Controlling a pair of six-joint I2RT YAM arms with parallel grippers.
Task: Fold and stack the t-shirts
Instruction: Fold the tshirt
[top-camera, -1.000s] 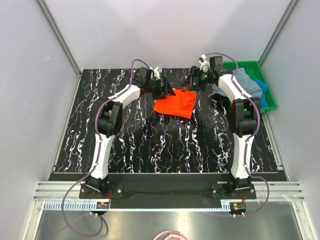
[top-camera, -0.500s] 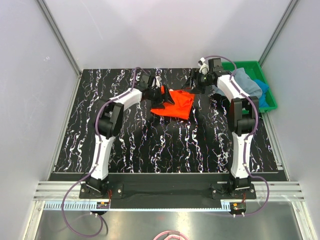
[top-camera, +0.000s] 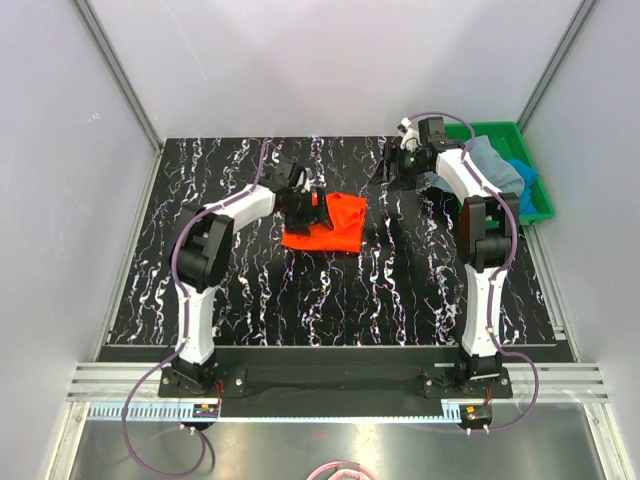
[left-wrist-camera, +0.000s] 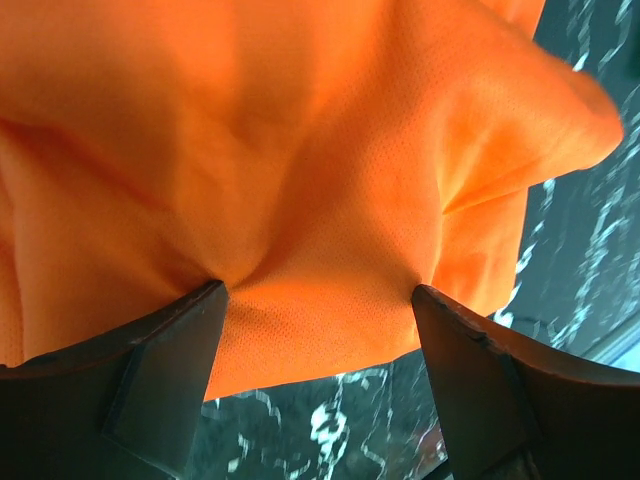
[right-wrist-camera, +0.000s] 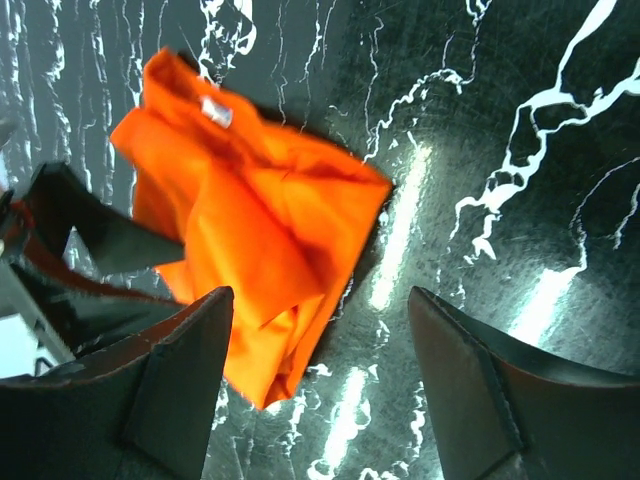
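Note:
The folded bright orange t-shirt (top-camera: 335, 228) lies on the black marbled table, left of centre at the back. My left gripper (top-camera: 311, 210) stands open at its left edge. In the left wrist view both fingertips (left-wrist-camera: 212, 296) press into the orange cloth (left-wrist-camera: 300, 150), with nothing pinched between them. My right gripper (top-camera: 392, 172) hangs open over bare table, up and to the right of the shirt. The right wrist view shows the orange t-shirt (right-wrist-camera: 260, 220) to the left of that gripper (right-wrist-camera: 320, 295). A grey-blue t-shirt (top-camera: 497, 168) and a bright blue one (top-camera: 524, 185) lie crumpled in the tray.
A green plastic tray (top-camera: 500, 130) sits at the back right corner, behind the right arm. White walls with metal rails close in the table (top-camera: 330, 300) on three sides.
The orange t-shirt has slid left and toward the near edge with the left gripper on it. The right gripper has barely moved.

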